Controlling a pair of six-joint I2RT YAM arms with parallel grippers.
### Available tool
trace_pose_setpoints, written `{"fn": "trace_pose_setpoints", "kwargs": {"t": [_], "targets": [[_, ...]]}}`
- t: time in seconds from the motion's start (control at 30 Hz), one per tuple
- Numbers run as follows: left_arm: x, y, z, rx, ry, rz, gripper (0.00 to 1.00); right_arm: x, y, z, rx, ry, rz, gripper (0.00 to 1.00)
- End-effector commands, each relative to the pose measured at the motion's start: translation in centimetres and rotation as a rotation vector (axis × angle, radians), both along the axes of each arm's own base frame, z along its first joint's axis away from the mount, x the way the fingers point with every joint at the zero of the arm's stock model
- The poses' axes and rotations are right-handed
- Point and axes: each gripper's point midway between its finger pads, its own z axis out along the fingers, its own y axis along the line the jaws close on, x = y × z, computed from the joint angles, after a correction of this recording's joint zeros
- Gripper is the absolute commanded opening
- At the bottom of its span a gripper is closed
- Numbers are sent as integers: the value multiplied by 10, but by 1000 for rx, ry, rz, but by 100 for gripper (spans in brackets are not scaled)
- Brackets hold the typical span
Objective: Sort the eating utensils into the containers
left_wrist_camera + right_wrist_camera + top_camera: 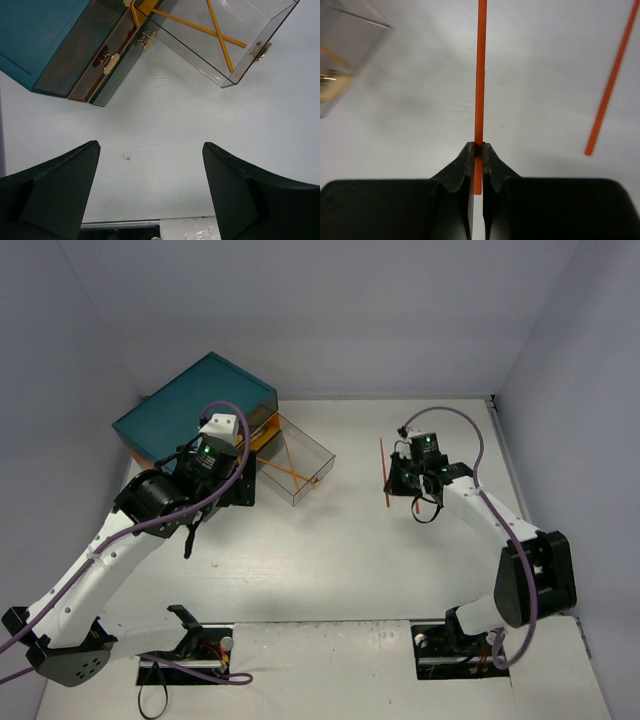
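My right gripper [479, 145] is shut on a thin orange chopstick [480, 70], pinched near its end and running straight away from the jaws over the table. A second orange chopstick [612, 75] lies loose to its right. In the top view one orange chopstick [385, 472] shows just left of the right gripper [405, 478]. The teal chest [190, 405] stands at the back left with a clear drawer [318, 452] pulled far out, holding two crossed yellow-orange chopsticks [220, 35]. My left gripper [150, 145] hangs open and empty over bare table in front of the chest [35, 35].
Two more drawers [100, 65] with orange-brown edges and pale knobs stick out a little from the chest. The pulled-out drawer's knob [262, 50] faces the table's middle. Grey walls close in the table on the left, back and right.
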Motion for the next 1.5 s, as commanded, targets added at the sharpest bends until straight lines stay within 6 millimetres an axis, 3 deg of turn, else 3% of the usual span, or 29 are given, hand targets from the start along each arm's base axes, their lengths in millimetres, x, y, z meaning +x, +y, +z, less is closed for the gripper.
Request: {"fn": "trace_pose_setpoints", "kwargs": {"t": [0.0, 0.07, 0.2, 0.4, 0.53, 0.7, 0.83, 0.97, 1.07, 1.23, 1.3, 1.37, 1.47], "targets": [[5, 0, 10, -38, -41, 26, 81, 25, 59, 130, 113, -318, 152, 0], [6, 1, 12, -38, -43, 27, 81, 33, 86, 157, 148, -368, 216, 0], [7, 0, 16, -47, -51, 27, 81, 49, 133, 174, 162, -402, 303, 0], [6, -3, 16, -73, -41, 25, 81, 54, 190, 156, 154, -381, 396, 3], [5, -5, 15, -81, -34, 20, 81, 61, 215, 132, 136, -361, 417, 7], [4, -6, 14, -83, -28, 13, 81, 63, 223, 115, 115, -338, 417, 32], [4, -6, 15, -89, -30, 10, 81, 70, 185, 122, 37, -380, 302, 41], [4, -6, 17, -86, -36, 8, 81, 75, 107, 110, -59, -368, 95, 47], [4, -5, 17, -84, -36, 3, 81, 79, 27, 81, -126, -304, -94, 49], [4, -5, 17, -75, -34, -9, 81, 58, -55, 26, -205, -177, -290, 50], [4, -5, 17, -71, -34, -16, 81, 54, -65, 14, -200, -142, -319, 50], [3, -4, 17, -62, -34, -25, 81, 44, -85, -15, -190, -58, -363, 50], [3, -4, 15, -51, -30, -37, 81, 41, -93, -33, -187, -2, -368, 50]]}}
